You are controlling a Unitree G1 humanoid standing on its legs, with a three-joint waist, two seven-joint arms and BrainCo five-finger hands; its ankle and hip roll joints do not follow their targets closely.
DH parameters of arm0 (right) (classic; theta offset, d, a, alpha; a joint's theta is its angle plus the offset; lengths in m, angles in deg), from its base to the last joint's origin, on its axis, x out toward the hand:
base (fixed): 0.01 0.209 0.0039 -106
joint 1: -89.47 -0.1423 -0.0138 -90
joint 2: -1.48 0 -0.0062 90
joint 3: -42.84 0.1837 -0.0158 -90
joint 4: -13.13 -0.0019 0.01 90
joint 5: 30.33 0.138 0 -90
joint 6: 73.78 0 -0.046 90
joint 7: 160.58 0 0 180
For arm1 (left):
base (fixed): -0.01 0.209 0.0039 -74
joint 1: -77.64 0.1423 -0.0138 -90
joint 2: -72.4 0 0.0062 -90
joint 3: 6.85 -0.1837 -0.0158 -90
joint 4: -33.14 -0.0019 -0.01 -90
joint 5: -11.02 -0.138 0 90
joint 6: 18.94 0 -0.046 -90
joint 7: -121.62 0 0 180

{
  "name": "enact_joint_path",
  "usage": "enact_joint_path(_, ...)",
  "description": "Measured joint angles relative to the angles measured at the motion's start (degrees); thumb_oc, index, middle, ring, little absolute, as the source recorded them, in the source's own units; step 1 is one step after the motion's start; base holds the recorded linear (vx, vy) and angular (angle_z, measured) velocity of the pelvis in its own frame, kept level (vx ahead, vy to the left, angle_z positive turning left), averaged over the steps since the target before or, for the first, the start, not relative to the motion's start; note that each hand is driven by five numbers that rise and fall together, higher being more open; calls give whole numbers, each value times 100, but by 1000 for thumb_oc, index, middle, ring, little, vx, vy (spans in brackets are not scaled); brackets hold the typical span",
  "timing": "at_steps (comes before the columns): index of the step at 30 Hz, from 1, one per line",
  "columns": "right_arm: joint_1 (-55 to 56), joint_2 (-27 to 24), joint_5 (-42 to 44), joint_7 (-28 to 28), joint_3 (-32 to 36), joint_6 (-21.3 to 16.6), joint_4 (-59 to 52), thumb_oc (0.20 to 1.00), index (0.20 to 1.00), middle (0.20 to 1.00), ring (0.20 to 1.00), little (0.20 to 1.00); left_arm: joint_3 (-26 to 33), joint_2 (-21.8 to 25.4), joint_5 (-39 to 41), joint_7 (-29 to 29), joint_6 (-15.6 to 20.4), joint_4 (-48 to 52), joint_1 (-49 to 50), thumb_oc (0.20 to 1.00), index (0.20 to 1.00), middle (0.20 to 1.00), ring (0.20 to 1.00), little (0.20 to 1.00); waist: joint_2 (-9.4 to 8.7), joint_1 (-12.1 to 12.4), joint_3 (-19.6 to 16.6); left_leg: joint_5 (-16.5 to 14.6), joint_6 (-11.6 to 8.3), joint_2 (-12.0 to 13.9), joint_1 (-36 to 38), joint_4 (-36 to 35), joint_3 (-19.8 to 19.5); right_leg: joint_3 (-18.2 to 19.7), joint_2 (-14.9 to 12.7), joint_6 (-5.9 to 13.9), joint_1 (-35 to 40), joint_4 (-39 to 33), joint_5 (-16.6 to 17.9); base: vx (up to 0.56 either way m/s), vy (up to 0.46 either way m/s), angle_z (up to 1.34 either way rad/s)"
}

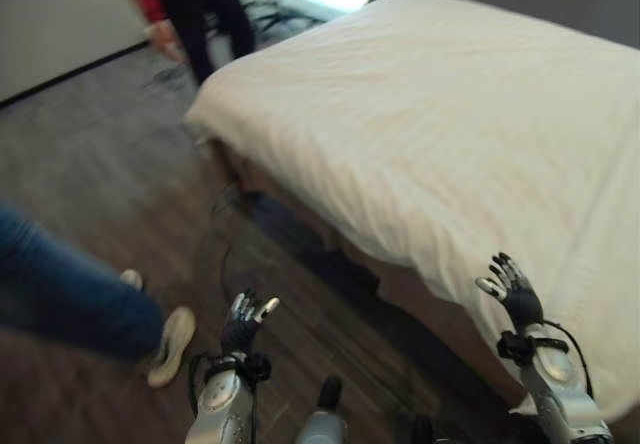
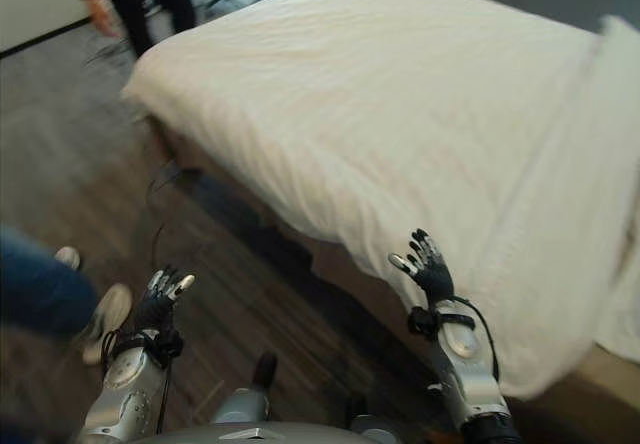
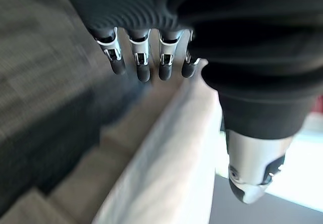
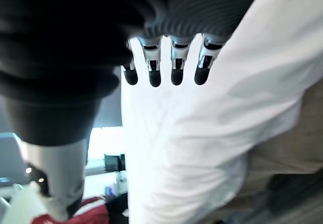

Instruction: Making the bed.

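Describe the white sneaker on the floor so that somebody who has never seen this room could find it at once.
Start from the large bed under its cream cover and look across the dark wooden floor on the robot's left. The white sneaker is there, heel lifted, just beyond the left hand. A leg in blue jeans wears it.

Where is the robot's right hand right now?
In the left eye view, the robot's right hand is raised with straight fingers at the lower right, in front of the hanging edge of the white bed sheet.
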Motion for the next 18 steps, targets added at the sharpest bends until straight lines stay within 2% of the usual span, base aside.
enact_joint_path(1,115,94,-42,15,45,10,-127,1000,1000,1000,1000,1000,57,35,5,-16,10,-76,-70,1000,1000,1000,1000,1000,-290,-153,116,-71,83,70,-18,183,918,-246,-369,-170,-36,42,0,-393,-18,172)
enact_joint_path(2,132,309,-46,33,109,12,-156,1000,1000,1000,1000,1000,151,75,6,-31,-8,-205,-15,1000,1000,1000,1000,1000,-679,-195,139,-69,75,166,-152,1146,2155,-538,-687,-208,14,-9,13,-413,35,176)
enact_joint_path(3,225,579,31,39,219,-31,-226,1000,1000,1000,1000,1000,69,6,6,-28,-29,-201,198,1000,1000,1000,1000,1000,-832,-297,82,-268,-229,87,400,1764,2343,-709,-996,-159,171,-93,31,-356,98,115)
enact_joint_path(4,231,590,50,38,239,-31,-226,1000,1000,1000,1000,1000,-13,-24,5,-4,-41,-192,250,1000,1000,1000,1000,1000,-781,-324,70,-375,-308,124,709,1856,2390,-835,-1053,-77,198,-88,60,-304,153,106)
enact_joint_path(5,255,611,76,45,289,-19,-273,1000,1000,1000,1000,1000,-57,-45,5,36,-65,-194,209,1000,1000,1000,1000,1000,-672,-501,36,-480,-457,250,882,2170,2597,-1153,-1112,-37,282,-99,89,-163,230,132)
enact_joint_path(6,480,605,69,52,367,-15,-360,1000,1000,1000,1000,1000,-108,-87,4,70,-58,-194,44,1000,1000,1000,1000,1000,-503,-724,-69,-604,-643,325,1160,2166,2965,-1554,-1205,-5,313,-18,108,-130,271,163)
enact_joint_path(7,538,516,67,63,386,-5,-345,1000,1000,1000,1000,1000,-200,-107,4,62,-54,-110,-89,1000,1000,1000,1000,1000,-395,-801,-129,-572,-669,151,1457,1451,2834,-1665,-1253,134,221,127,94,-103,274,150)
enact_joint_path(8,535,493,61,65,444,9,-326,1000,1000,1000,1000,1000,-293,-104,2,70,-47,2,-228,1000,1000,1000,1000,1000,-253,-854,-217,-603,-597,14,1647,780,2770,-1662,-1313,295,134,149,203,-59,239,85)
enact_joint_path(9,472,567,66,86,484,23,-312,1000,1000,1000,1000,1000,-356,-62,1,70,-45,55,-364,1000,1000,1000,1000,1000,-255,-856,-229,-499,-424,-127,1773,312,2717,-1650,-1395,389,70,148,279,-15,214,51)
enact_joint_path(10,374,641,64,96,451,55,-272,1000,1000,1000,1000,1000,-373,-39,-4,61,-46,51,-478,1000,1000,1000,1000,1000,-353,-831,-217,-323,-264,-303,1857,11,2680,-1637,-1506,398,5,143,359,-6,139,27)
enact_joint_path(11,244,721,58,100,391,100,-267,1000,1000,1000,1000,1000,-369,15,-14,55,-49,57,-531,1000,1000,1000,1000,1000,-443,-823,-228,-245,-177,-422,1855,-98,2669,-1618,-1610,360,-40,143,468,-21,199,6)
enact_joint_path(12,94,843,27,96,302,102,-268,1000,1000,1000,1000,1000,-348,131,-23,59,-50,57,-513,1000,1000,1000,1000,1000,-559,-818,-269,-225,-142,-540,1856,-79,2669,-1521,-1728,421,-114,212,502,-20,168,2)
enact_joint_path(13,47,915,27,105,303,100,-272,1000,1000,1000,1000,1000,-312,194,-28,62,-49,83,-463,1000,1000,1000,1000,1000,-599,-817,-300,-222,-138,-548,1851,-58,2665,-1458,-1694,467,-130,210,474,-32,200,3)
enact_joint_path(15,17,1023,28,172,312,81,-277,1000,1000,1000,1000,1000,-146,370,-52,75,-43,148,-245,1000,1000,1000,1000,1000,-815,-789,-443,-234,-77,-640,1849,-79,2704,-1479,-1668,497,-172,175,584,-24,93,-16)
enact_joint_path(16,-6,1021,26,210,348,78,-241,1000,1000,1000,1000,1000,31,412,-51,69,-46,134,-50,1000,1000,1000,1000,1000,-895,-731,-496,-233,-68,-688,1844,-78,2793,-1368,-1678,538,-182,65,611,-20,66,-37)
enact_joint_path(18,52,1016,22,281,466,72,-235,1000,1000,1000,1000,1000,118,418,-50,66,-50,131,134,1000,1000,1000,1000,1000,-916,-690,-505,-229,-47,-704,1824,-73,2827,-1289,-1672,589,-193,-25,638,2,47,-24)
